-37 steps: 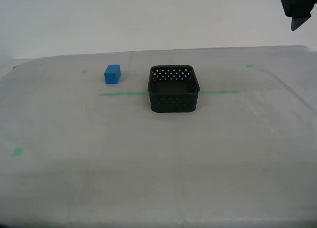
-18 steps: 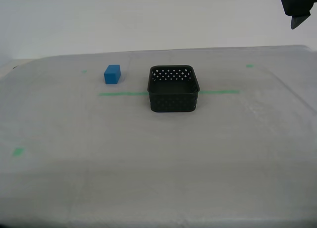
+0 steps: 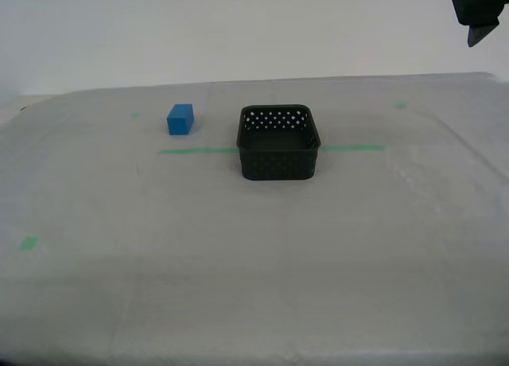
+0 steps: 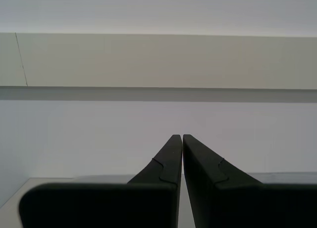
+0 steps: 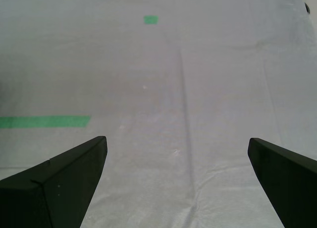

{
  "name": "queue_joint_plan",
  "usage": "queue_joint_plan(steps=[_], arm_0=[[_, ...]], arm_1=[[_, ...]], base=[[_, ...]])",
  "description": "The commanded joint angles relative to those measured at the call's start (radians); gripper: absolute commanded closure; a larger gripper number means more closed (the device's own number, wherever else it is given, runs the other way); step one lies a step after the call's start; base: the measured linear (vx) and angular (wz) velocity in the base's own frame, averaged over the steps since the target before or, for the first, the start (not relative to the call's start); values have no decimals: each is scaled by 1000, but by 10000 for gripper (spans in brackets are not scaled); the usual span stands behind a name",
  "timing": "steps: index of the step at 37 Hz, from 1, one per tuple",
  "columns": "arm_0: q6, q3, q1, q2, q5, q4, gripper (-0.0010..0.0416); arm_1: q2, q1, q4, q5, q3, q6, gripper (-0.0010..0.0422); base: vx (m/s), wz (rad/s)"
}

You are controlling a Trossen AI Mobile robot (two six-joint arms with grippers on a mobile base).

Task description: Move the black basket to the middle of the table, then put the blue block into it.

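The black basket [image 3: 278,142] sits mid-table [image 3: 254,262] on the green tape line [image 3: 195,150], the blue block [image 3: 180,119] just beside it, my first gripper [image 5: 177,163] wide open, empty, probably for the block, my second gripper [image 4: 179,139] closed, empty.

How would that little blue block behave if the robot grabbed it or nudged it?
The blue block looks solid with flat faces, so it would probably stay stiff in a grip and slide on the table instead of rolling. Its squat shape suggests it is unlikely to tip. Being small, it is probably light, though its material is unclear.
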Motion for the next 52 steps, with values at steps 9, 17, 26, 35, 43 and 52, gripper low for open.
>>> queue_joint_plan(steps=[9,17,26,35,43,52], arm_0=[[-1,0,1,0,3,0,7],[-1,0,1,0,3,0,7],[-1,0,1,0,3,0,7],[-1,0,1,0,3,0,7],[-1,0,1,0,3,0,7],[-1,0,1,0,3,0,7]], arm_1=[[0,0,6,-1,2,3,412],[0,0,6,-1,2,-1,412],[0,0,6,-1,11,-27,412],[0,0,4,-39,31,-23,412],[0,-2,-106,-38,80,-26,412],[0,-7,-369,-31,205,-27,412]], base=[[0,0],[0,0],[0,0],[0,0],[0,0],[0,0]])
